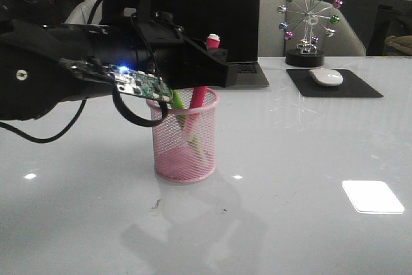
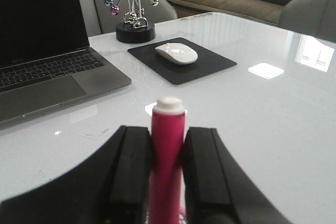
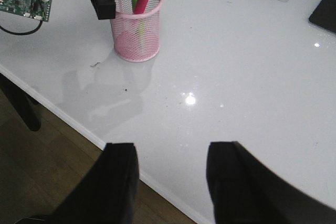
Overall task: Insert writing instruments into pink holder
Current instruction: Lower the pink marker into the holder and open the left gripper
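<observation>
The pink holder (image 1: 185,140) stands on the white table (image 1: 309,159), also seen as the pink mesh cup (image 3: 136,24) in the right wrist view. The lime green marker (image 1: 187,120) leans inside it. My left gripper (image 1: 215,62) hovers over the rim, shut on the magenta marker (image 1: 201,91), whose lower part is in the cup; its white end (image 2: 170,104) sticks up between the fingers (image 2: 134,171). The right gripper (image 3: 170,153) is open and empty over the table's near edge, away from the cup.
A laptop (image 1: 232,30) sits behind the cup. Further right are a black mouse pad (image 1: 335,83) with a white mouse (image 1: 326,76) and a small Ferris-wheel ornament (image 1: 309,24). The table edge (image 3: 79,124) drops to a wooden floor.
</observation>
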`<state>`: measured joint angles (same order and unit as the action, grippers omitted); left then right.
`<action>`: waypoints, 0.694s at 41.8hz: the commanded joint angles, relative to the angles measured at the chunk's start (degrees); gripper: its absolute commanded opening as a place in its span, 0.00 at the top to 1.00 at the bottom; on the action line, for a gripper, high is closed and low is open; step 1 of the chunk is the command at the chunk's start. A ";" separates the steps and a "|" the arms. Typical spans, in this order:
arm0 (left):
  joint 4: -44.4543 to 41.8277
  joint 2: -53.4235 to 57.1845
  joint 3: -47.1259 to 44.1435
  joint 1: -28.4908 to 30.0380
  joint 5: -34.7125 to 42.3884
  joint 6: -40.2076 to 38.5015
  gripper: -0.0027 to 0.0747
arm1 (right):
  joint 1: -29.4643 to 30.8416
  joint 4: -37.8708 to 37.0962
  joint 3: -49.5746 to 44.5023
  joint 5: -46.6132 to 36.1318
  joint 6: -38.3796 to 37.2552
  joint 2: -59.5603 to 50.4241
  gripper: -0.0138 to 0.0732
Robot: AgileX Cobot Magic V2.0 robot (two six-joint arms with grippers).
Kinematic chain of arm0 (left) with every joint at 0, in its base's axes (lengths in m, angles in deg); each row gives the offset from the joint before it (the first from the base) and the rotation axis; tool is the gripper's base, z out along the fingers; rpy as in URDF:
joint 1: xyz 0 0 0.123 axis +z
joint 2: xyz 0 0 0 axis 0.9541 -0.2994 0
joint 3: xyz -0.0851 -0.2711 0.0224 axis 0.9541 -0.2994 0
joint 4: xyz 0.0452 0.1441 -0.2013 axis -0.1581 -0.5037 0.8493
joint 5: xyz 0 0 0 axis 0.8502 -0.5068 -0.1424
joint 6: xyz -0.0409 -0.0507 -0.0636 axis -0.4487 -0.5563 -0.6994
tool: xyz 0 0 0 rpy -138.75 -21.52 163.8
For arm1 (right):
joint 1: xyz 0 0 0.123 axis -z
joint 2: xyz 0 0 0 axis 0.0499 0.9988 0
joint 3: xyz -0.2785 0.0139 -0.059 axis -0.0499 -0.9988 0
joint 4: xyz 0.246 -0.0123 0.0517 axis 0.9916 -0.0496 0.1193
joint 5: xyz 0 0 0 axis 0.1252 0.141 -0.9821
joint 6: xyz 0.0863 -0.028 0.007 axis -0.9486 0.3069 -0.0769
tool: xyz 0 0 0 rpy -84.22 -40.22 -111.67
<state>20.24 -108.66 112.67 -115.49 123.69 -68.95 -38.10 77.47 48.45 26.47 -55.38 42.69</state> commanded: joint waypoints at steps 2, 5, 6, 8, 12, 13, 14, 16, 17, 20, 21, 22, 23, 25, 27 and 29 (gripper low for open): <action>0.38 2.71 1.08 -0.45 4.68 -0.28 0.48 | 0.49 -0.51 1.56 -4.08 0.56 0.36 0.35; 0.38 2.71 1.08 -0.45 4.68 -0.28 0.43 | 0.49 -0.51 1.56 -4.08 0.56 0.36 0.35; 0.38 2.71 1.08 -0.45 4.68 -0.28 0.43 | 0.49 -0.51 1.56 -4.08 0.56 0.36 0.35; 0.38 3.14 1.08 -0.45 4.68 -0.28 0.43 | 0.49 -0.51 1.56 -4.08 0.56 0.36 0.35; 0.27 5.05 1.08 -0.45 3.10 -0.28 0.43 | 0.49 -0.51 1.56 -4.08 0.56 0.36 0.35; 0.19 5.88 1.08 -0.45 1.89 -0.28 0.43 | 0.49 -0.51 1.56 -4.08 0.56 0.36 0.35; 0.19 6.97 1.08 -0.45 0.71 -0.28 0.43 | 0.49 -0.51 1.56 -4.08 0.56 0.36 0.35; 0.19 8.84 1.08 -0.45 -2.83 -0.28 0.43 | 0.49 -0.51 1.56 -4.08 0.56 0.36 0.35; 0.04 10.17 1.08 -0.45 -4.57 -0.28 0.43 | 0.49 -0.51 1.56 -4.08 0.56 0.36 0.35; -0.20 14.01 1.21 -0.45 -12.24 -0.28 0.43 | 0.49 -0.51 1.56 -4.08 0.56 0.36 0.35; -0.25 15.63 1.34 -0.45 -15.41 -0.28 0.43 | 0.49 -0.51 1.56 -4.08 0.56 0.36 0.35; -0.53 16.91 1.46 -0.45 -16.99 -0.28 0.43 | 0.49 -0.51 1.56 -4.08 0.56 0.36 0.35; -1.04 18.23 1.46 -0.45 -20.26 -0.28 0.43 | 0.49 -0.51 1.56 -4.08 0.56 0.36 0.35; -3.42 21.84 1.53 -0.45 -27.44 -0.28 0.43 | 0.49 -0.51 1.56 -4.08 0.56 0.36 0.35; -5.33 25.13 1.53 -0.45 -32.95 -0.28 0.43 | 0.49 -0.51 1.56 -4.08 0.56 0.36 0.35; -6.70 28.37 1.53 -0.45 -38.98 -0.28 0.43 | 0.49 -0.51 1.56 -4.08 0.56 0.36 0.35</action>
<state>16.03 -87.07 112.67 -115.49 90.37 -68.95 -38.10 77.47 48.45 26.47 -55.38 42.69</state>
